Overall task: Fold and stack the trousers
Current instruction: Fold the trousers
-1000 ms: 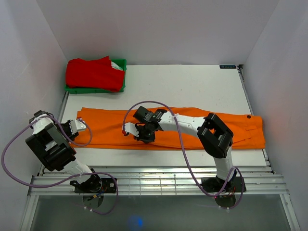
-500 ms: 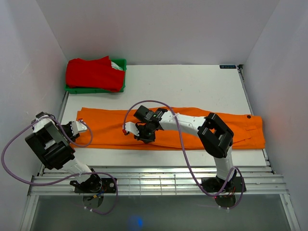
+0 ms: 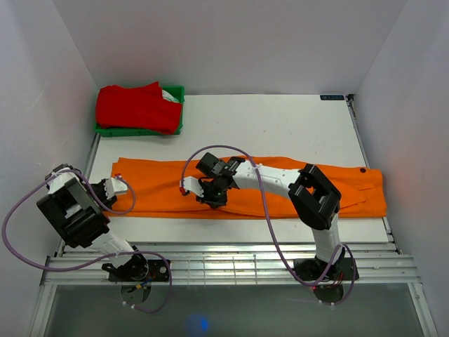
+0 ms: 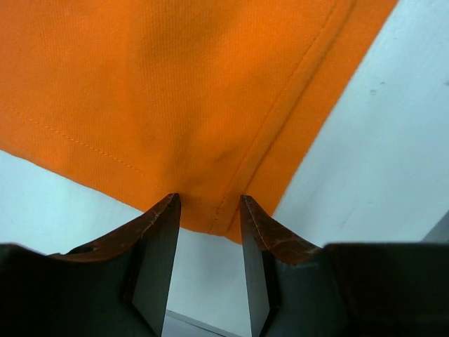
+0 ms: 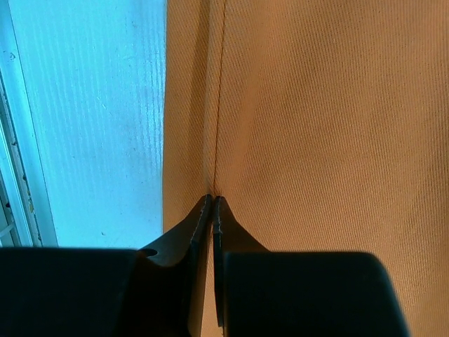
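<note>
Table (image 3: 280, 119): one trousers (image 3: 358, 189) (one bin (image 3: 140, 131)).

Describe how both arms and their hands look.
Both the left arm and right arm are white links with boxy black joint housings, each trailing a looping purple cable. The left hand and right hand have two flat, dark, wedge-shaped fingers; the left's inner tips look brownish.

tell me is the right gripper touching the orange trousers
Touching. The right wrist view shows the right gripper shut, its tips pinching a seam of the orange trousers.
</note>
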Action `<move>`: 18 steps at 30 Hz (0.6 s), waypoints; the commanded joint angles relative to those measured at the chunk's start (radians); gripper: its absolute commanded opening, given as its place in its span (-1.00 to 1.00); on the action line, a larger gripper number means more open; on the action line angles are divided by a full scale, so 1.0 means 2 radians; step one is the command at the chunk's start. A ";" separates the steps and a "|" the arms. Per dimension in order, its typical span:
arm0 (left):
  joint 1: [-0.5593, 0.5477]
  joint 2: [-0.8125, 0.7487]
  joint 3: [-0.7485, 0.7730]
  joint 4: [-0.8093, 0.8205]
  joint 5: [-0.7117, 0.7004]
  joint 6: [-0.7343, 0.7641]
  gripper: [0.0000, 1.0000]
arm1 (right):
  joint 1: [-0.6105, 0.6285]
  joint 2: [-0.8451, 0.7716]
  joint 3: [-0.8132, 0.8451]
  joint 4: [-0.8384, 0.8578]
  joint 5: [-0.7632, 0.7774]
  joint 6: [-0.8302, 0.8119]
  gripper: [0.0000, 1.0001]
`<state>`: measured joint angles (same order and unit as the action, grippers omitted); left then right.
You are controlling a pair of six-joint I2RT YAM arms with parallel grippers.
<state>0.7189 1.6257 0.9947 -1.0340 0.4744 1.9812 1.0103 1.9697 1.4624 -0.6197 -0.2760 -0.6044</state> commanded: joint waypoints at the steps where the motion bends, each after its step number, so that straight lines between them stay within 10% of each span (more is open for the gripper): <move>1: 0.003 -0.032 0.002 -0.038 0.001 0.128 0.01 | -0.003 -0.011 0.012 -0.005 -0.011 0.005 -0.84; 18: 0.003 0.025 -0.025 0.060 -0.034 0.095 -0.20 | -0.004 -0.009 0.014 -0.010 -0.018 0.006 -0.85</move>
<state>0.7189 1.6279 0.9493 -0.9840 0.4416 1.9823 1.0080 1.9697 1.4628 -0.6224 -0.2924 -0.6037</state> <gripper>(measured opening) 0.419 0.081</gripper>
